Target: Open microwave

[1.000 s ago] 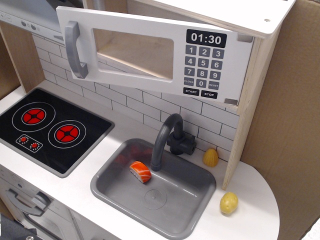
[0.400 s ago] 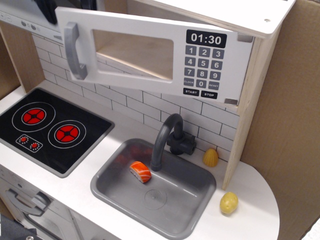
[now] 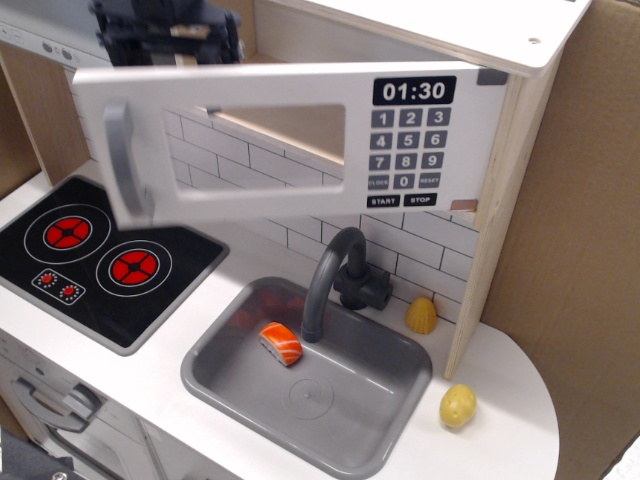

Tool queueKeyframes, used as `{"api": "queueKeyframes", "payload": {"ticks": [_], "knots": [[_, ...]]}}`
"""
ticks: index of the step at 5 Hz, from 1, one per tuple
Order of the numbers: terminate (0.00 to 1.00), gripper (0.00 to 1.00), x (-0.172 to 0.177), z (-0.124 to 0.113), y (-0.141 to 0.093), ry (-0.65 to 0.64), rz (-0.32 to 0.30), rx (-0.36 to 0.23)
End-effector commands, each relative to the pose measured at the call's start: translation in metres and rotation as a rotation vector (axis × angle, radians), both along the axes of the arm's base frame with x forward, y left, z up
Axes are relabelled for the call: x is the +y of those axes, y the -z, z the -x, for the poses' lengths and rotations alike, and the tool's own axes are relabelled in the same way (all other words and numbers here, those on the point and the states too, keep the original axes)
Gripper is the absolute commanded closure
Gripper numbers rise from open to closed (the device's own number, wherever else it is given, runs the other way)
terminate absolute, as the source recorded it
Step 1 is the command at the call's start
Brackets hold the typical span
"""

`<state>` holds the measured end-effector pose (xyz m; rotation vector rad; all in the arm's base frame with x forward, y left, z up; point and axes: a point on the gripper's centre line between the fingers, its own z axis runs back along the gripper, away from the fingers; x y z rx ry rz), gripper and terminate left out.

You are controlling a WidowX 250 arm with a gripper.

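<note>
The microwave [image 3: 300, 140] door stands swung outward, the dark pincer [image 3: 165, 35] behind its top edge.

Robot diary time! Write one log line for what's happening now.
task: open microwave | microwave door: swung open, blurred | gripper: behind door top, jaws unclear | sink: sushi piece inside

Bright even light, soft shadows, blurred gripper [image 3: 165, 32]
</note>
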<state>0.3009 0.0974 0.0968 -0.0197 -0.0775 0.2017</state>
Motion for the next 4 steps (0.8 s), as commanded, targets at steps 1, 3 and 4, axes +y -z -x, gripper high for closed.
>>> {"api": "queueKeyframes", "payload": {"ticks": [1, 3, 4], "knots": [[0.0, 0.0, -0.047, 0.032, -0.002, 0.119, -0.043, -0.055], [0.0, 0.0, -0.074, 0.04, 0.011, 0.145, -0.034, -0.059], [1.0, 0.0, -0.074, 0.04, 0.011, 0.145, -0.034, -0.059]]}}
